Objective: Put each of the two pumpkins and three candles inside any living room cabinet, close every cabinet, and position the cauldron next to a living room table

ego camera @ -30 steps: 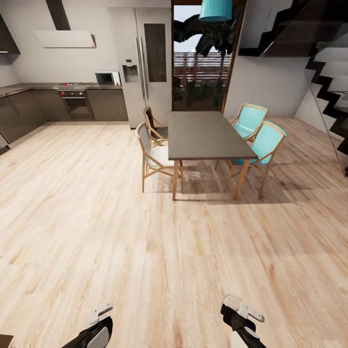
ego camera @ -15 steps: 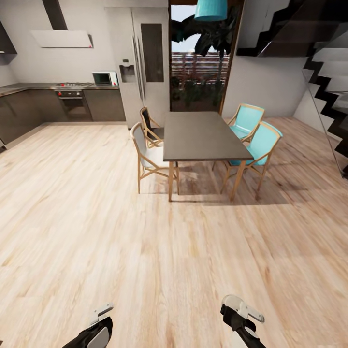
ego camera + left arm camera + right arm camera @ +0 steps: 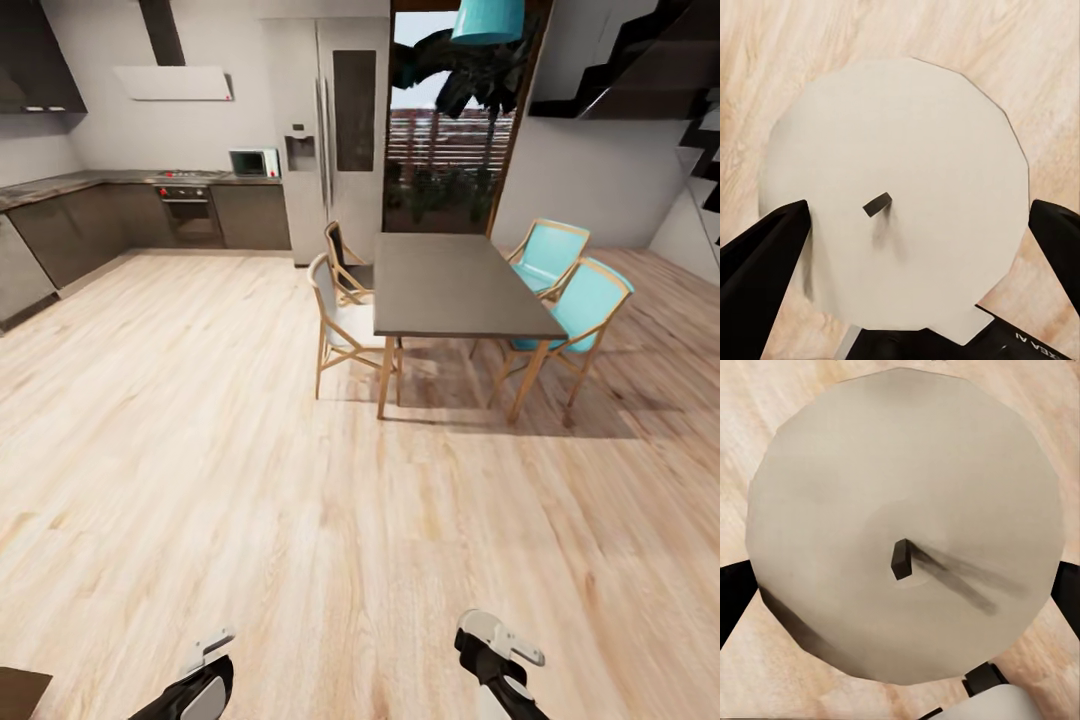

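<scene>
We hold a white candle between our left fingers | another candle clamped in the right fingers | dining table far ahead, wood floor near

Cream, faceted left candle fills mid-frame end-on, dark wick tilted, between my left fingers; right candle likewise, between my right fingers.

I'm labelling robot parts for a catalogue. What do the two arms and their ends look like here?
Both arms are glossy black with white casing. The left gripper ends in a pale grey bracket; the right gripper has a rounded white cap over black. No cables show; part of a white marking shows in the left wrist view.
</scene>
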